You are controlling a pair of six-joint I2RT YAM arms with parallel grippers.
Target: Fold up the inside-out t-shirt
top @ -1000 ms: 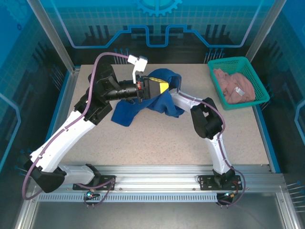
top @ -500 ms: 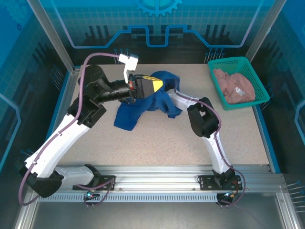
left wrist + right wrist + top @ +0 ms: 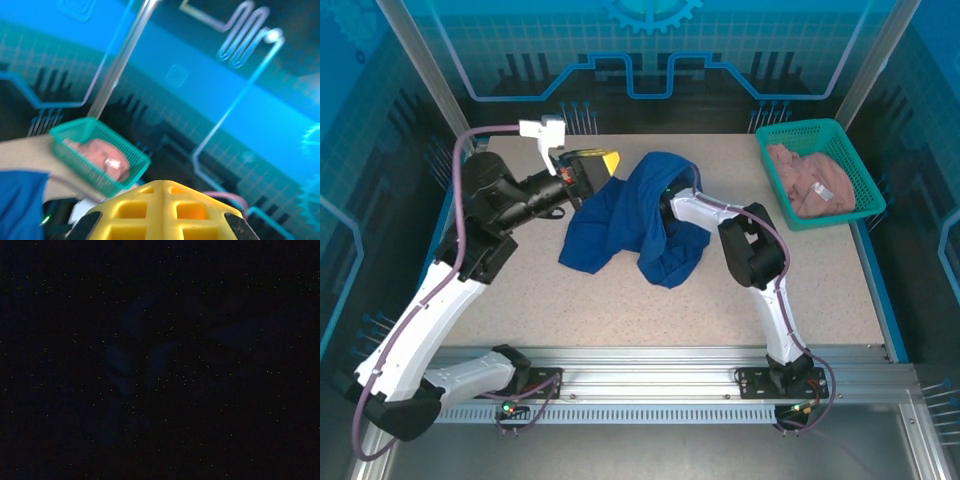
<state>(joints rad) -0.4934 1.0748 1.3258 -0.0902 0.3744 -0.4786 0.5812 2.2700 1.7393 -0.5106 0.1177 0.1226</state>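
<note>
The table point(image 3: 620, 300) carries everything; the inside-out t-shirt point(image 3: 620, 215) — a rumpled blue heap — lies at its back centre, draped over the wrist of the right arm point(image 3: 752, 250); the green basket point(image 3: 840, 132) sits at the back right corner with a pinkish garment point(image 3: 815, 180) inside; the left gripper point(image 3: 605, 163) hovers at the shirt's left edge, claw pressed together, whether on cloth cannot be told; the right gripper — buried under fabric — is closed too, its wrist view dark
</note>
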